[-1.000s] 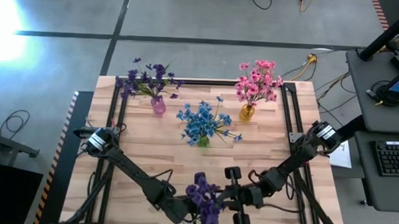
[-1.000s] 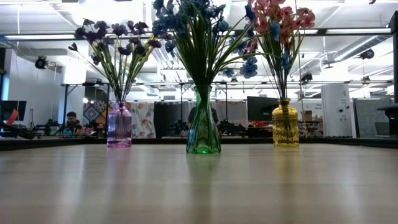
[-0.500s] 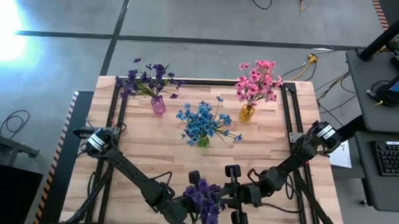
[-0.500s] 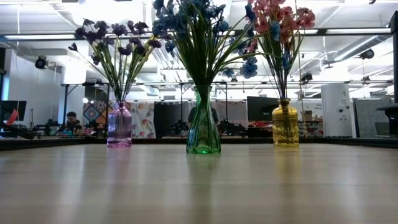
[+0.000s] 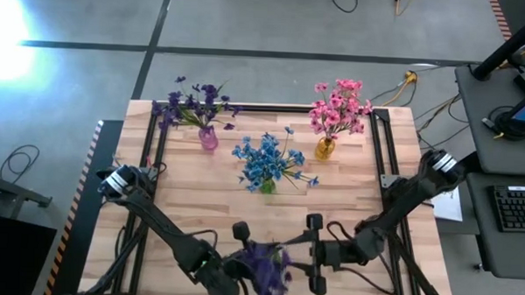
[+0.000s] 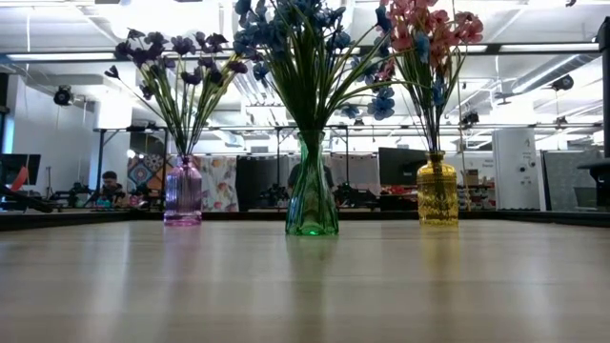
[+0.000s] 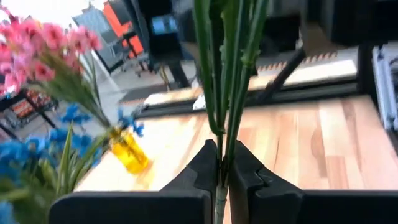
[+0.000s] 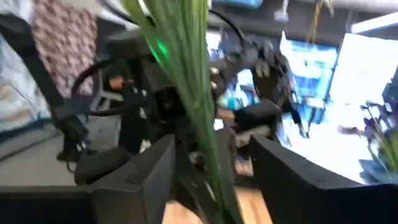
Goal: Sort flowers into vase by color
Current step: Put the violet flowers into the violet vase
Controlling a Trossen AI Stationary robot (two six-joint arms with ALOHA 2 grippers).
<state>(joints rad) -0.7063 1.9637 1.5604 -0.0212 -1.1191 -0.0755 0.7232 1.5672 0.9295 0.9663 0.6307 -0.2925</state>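
Near table edge: left gripper [image 7: 222, 163] is clamped on the green stems of a purple sprig [image 5: 263, 268]. Right gripper [image 8: 211, 162] stands just beside, jaws apart around the same stems, seemingly letting go. Farther back: blue flowers [image 5: 266, 161] in the green vase [image 6: 312, 186], purple in the purple vase [image 5: 208, 139], pink in the yellow vase [image 5: 325, 149]. Judgement: nearly done; this sprig remains.

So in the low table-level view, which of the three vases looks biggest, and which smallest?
1. Green vase: tallest, but it stands nearer the camera, so partly an effect of nearness.
2. and 3. Yellow vase and purple vase: too alike to rank.
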